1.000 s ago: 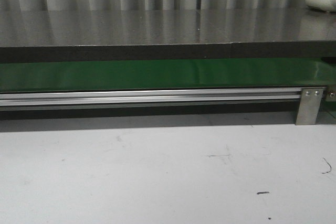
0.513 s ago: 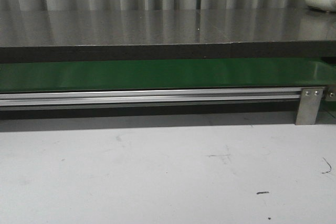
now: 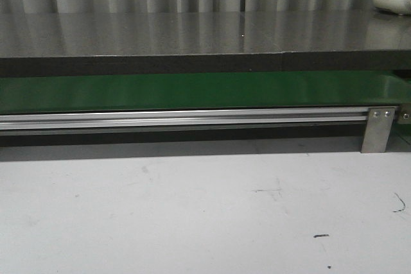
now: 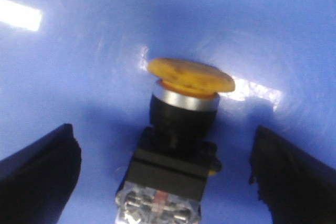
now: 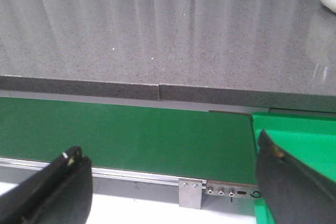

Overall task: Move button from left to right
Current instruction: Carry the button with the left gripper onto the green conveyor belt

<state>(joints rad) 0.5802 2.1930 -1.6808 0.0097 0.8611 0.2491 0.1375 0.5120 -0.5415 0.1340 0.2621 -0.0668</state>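
Note:
In the left wrist view the button lies on a blue surface, its round orange-yellow cap away from the fingers and its black boxy body between them. My left gripper is open, its black fingers wide apart on both sides of the body, not touching it. My right gripper is open and empty, seen in the right wrist view over the green belt. Neither gripper nor the button shows in the front view.
The green belt runs across the front view behind an aluminium rail with a metal bracket. A grey stone shelf lies behind it. A bright green container sits at the belt's end. White tabletop in front.

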